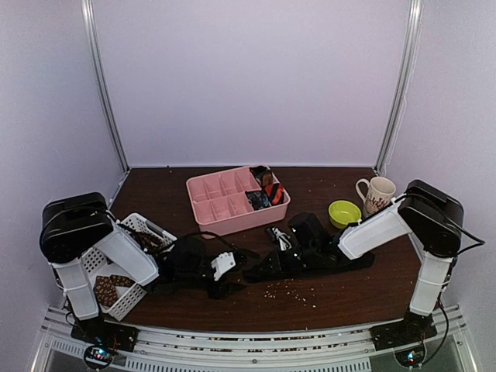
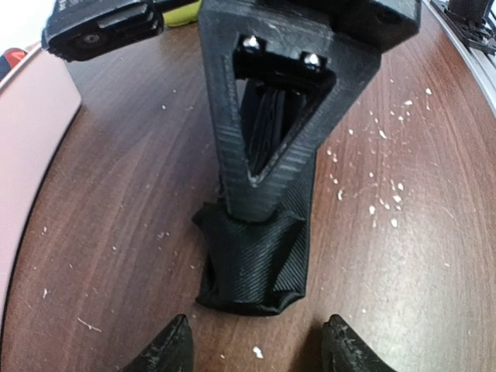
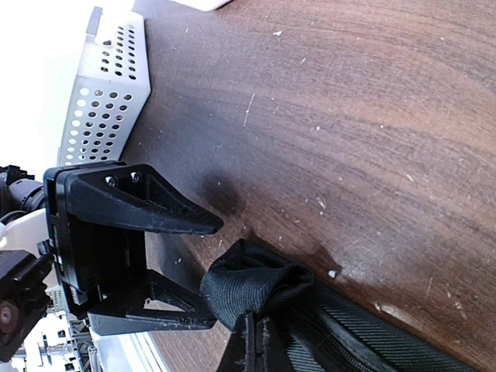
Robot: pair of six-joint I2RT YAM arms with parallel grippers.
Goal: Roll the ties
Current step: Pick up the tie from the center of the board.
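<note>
- Dark wooden tabletop (image 1: pixel 364 298) between pale walls, scattered with light crumbs (image 2: pixel 387 201).
- Right gripper (image 2: pixel 252 205) is clenched on the folded end of the black tie (image 2: pixel 252 263), pressing it to the wood.
- Left gripper (image 2: pixel 260 349) is released, its fingertips (image 2: pixel 174 349) spread apart just short of that fold and not touching it.
- The pink divided tray (image 1: pixel 209 194) holds rolled ties (image 1: pixel 267 190) in its right-hand compartments.
- The white perforated basket (image 1: pixel 143 225) holds brown patterned ties (image 1: pixel 108 288).

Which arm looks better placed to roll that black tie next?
Right, probably: the right gripper is shut on the folded end of the black tie. The left gripper is open, short of it, holding nothing.
</note>
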